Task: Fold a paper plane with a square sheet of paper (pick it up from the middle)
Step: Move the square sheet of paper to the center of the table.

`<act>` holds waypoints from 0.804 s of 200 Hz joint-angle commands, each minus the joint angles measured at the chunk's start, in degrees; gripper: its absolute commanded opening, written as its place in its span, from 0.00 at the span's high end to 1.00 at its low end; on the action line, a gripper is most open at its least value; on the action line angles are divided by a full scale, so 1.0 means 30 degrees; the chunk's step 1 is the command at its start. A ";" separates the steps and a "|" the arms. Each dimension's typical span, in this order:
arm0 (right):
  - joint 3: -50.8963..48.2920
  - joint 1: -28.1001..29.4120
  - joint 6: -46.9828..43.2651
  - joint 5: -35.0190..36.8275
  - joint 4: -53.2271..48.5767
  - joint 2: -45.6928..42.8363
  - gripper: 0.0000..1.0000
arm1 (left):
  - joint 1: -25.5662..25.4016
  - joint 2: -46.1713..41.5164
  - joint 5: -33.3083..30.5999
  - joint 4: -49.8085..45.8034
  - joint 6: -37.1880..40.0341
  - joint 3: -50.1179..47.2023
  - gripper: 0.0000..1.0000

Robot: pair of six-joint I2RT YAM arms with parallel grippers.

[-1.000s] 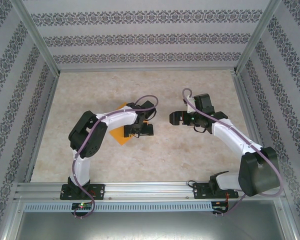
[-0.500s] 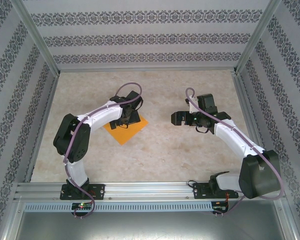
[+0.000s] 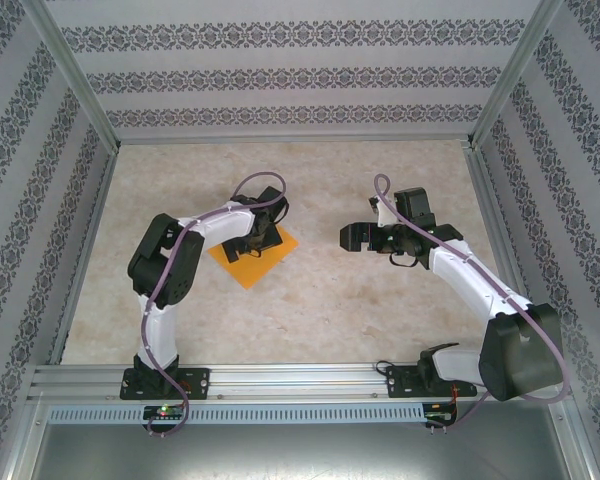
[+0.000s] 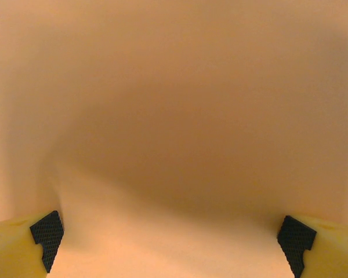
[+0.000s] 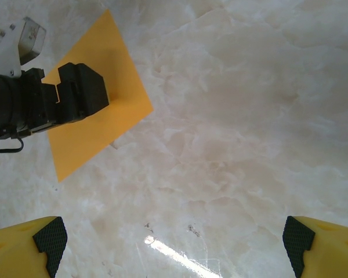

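L elbow (image 3: 165, 265) pulled in; L tool (image 3: 252, 243) wide, low over sheet (image 3: 283, 244); R tool (image 3: 358, 236) wide.

L gripper (image 3: 252, 240) jaws wide, pointing down. R gripper (image 3: 356, 236) jaws wide, held higher, aimed left.

No text, label, brand, number or sign can be read. The paper (image 3: 243, 269) is plain orange, and the walls (image 3: 280, 80) carry bands of floral ornament, not lettering.
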 commanded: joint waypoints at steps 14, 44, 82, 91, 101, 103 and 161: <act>0.0434 0.0212 -0.0096 -0.0244 -0.0700 -0.0459 0.02 | -0.0375 0.1816 0.2174 -0.0187 0.3269 -0.0060 0.01; 0.0502 0.0203 -0.0203 -0.0198 -0.0927 -0.0387 0.02 | -0.1191 0.2536 0.3089 -0.0877 0.6199 0.0212 0.03; 0.0673 0.0170 -0.0330 -0.0070 -0.1451 -0.0390 0.02 | -0.1829 0.3224 0.3499 -0.2757 0.9980 0.1032 0.06; 0.0639 0.0174 -0.0334 -0.0116 -0.1543 -0.0401 0.02 | -0.2068 0.3250 0.3432 -0.2954 1.0932 0.1212 0.07; 0.0549 0.0182 -0.0276 -0.0235 -0.1543 -0.0429 0.02 | -0.2233 0.3224 0.4106 -0.2841 1.1756 0.1391 0.07; 0.0527 0.0182 -0.0276 -0.0263 -0.1543 -0.0430 0.02 | -0.2259 0.3239 0.4295 -0.2814 1.1893 0.1432 0.08; 0.0440 0.0234 -0.0158 -0.0345 -0.2783 -0.0904 0.02 | -0.3534 0.4341 0.6299 -0.3173 1.4728 0.3923 0.09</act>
